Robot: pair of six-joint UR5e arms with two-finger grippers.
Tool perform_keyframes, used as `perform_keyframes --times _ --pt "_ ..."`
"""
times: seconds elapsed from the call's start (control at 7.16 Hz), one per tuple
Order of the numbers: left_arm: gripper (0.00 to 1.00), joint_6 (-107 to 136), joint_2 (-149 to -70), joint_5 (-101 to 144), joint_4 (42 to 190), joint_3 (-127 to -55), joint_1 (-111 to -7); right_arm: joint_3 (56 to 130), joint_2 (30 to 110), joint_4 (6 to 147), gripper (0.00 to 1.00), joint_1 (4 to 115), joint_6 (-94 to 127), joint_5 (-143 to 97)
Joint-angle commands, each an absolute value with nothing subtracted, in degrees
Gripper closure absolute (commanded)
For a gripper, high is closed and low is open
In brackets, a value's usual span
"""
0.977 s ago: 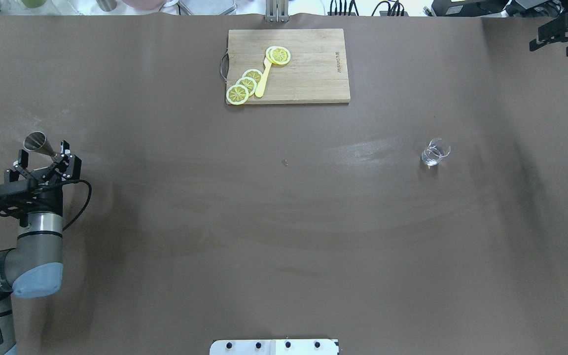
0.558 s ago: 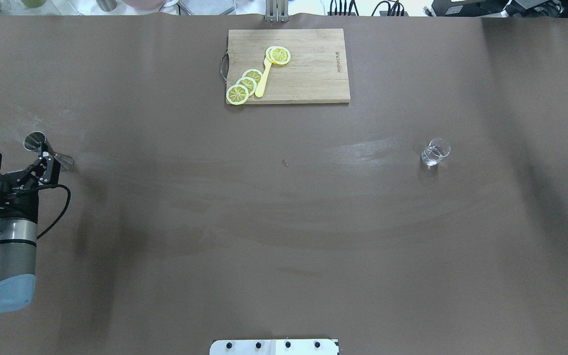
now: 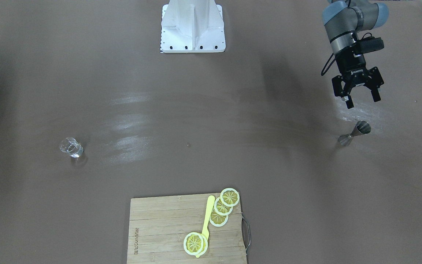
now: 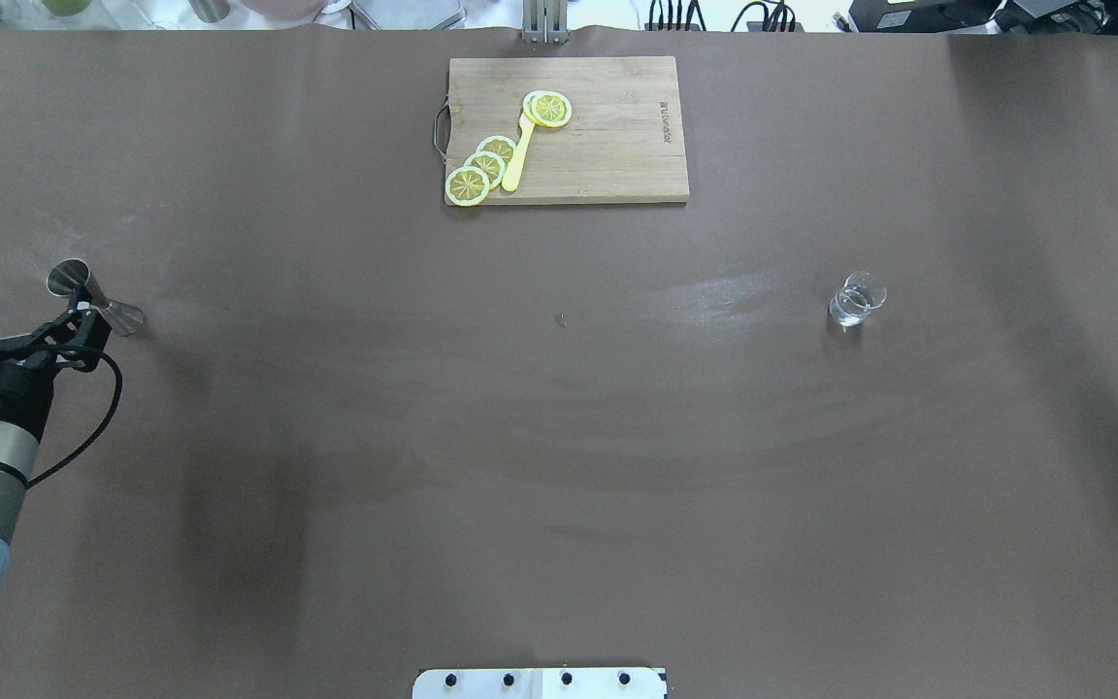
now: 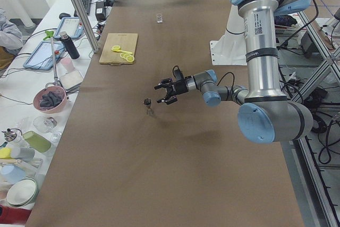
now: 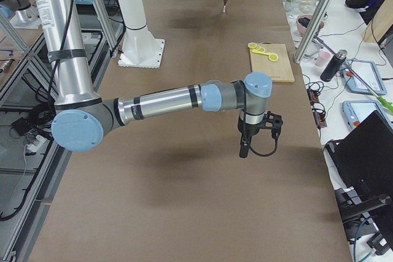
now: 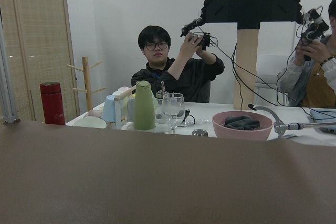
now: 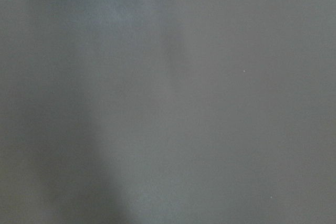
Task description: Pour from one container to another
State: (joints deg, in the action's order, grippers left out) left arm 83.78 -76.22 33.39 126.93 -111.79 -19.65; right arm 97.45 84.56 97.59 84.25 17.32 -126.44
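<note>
The small clear glass stands alone on the brown table, far over on the robot's right side. The steel jigger stands upright near the table's left end. My left gripper hangs open and empty a short way on the robot's side of the jigger, not touching it. My right gripper shows only in the exterior right view, well above bare table; whether it is open or shut I cannot tell. Its wrist view shows only tabletop.
A wooden cutting board with lemon slices and a yellow utensil lies at the table's far middle edge. The white robot base stands at the near middle edge. Beyond the far edge, people sit at a bench crowded with cups and bottles.
My open left gripper has drawn back from around the jigger, leftward and toward the robot; the jigger stays standing. The right gripper has left the overhead view's top right corner.
</note>
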Motion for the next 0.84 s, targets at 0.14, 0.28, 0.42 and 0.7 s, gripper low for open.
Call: perform_keyframes --times 0.14,0.28,0.42,0.7 --pt "0.01 59.21 -83.18 52.85 127.62 -116.72 -27.66 97.48 88.94 97.82 0.00 84.20 15.29 -128.41" --pt "0.01 52.19 -86.89 64.22 129.44 -116.20 -34.99 97.04 89.21 96.52 0.00 84.29 14.86 -127.89" --pt "0.01 44.29 -91.36 84.09 129.55 -113.84 -46.12 97.29 90.34 96.24 0.00 84.20 14.68 -128.05" --pt "0.01 39.56 -95.70 111.96 125.63 -104.02 -64.97 96.94 90.53 96.06 0.00 84.20 15.11 -127.97"
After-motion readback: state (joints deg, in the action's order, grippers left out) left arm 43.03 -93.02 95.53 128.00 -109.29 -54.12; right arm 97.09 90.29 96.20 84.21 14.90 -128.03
